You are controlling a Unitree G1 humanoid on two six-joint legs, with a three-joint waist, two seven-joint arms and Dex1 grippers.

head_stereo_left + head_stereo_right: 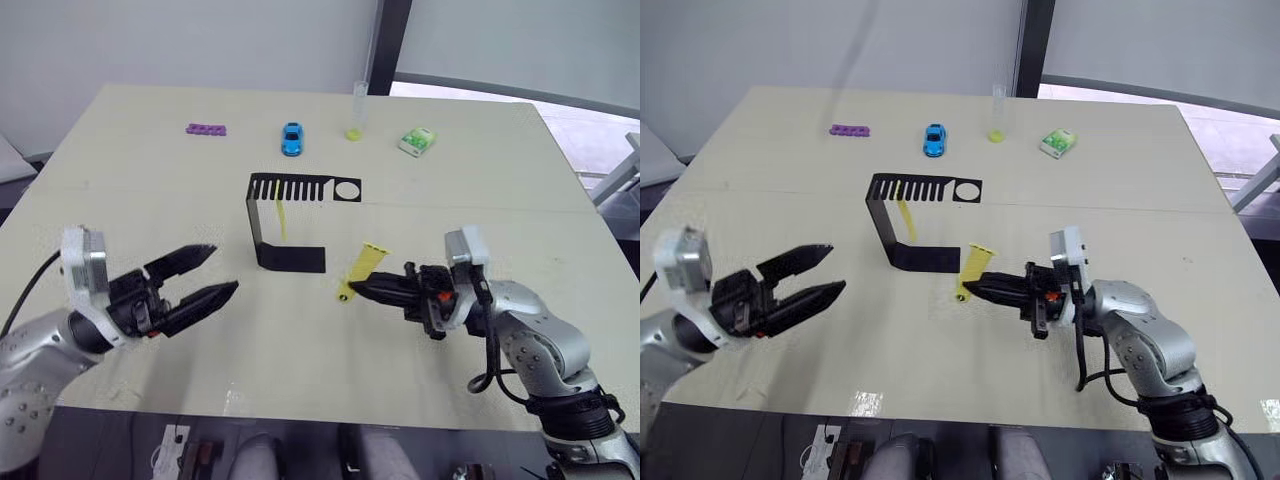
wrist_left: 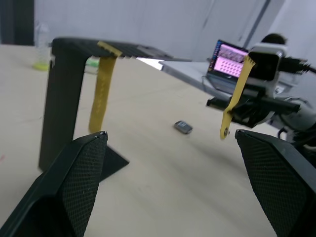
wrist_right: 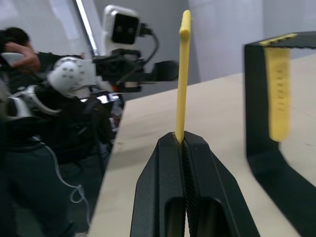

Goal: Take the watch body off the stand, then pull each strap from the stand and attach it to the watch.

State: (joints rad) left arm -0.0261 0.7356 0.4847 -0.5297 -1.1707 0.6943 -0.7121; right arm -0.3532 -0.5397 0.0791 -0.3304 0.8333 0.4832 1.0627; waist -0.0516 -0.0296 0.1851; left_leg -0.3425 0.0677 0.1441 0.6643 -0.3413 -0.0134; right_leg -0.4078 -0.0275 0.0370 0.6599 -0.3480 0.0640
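Looking down over my arms, I see my left gripper [image 1: 208, 277] nearest on the left, its fingers spread apart with nothing between them, hovering above the table [image 1: 120, 200] and pointing toward the stand [image 1: 285, 218]. On the right, my right gripper [image 1: 362, 289] is clamped on one yellow strap [image 1: 361, 270]; in the right wrist view that strap [image 3: 183, 74] rises upright from between the closed fingers, and from the head views it hangs just right of the stand's base, off the stand. A second strap [image 1: 282, 217] hangs from a slot in the stand's comb-like top plate, dangling beneath it. I can't pick out the watch body for certain; a small dark object [image 2: 182, 127] lies on the table in the left wrist view, but I cannot tell what it is. Farther back sit a purple piece [image 1: 206, 129], a blue toy car [image 1: 291, 138], a yellow-tipped clear tube [image 1: 357, 110] standing upright, and a green packet [image 1: 417, 141].
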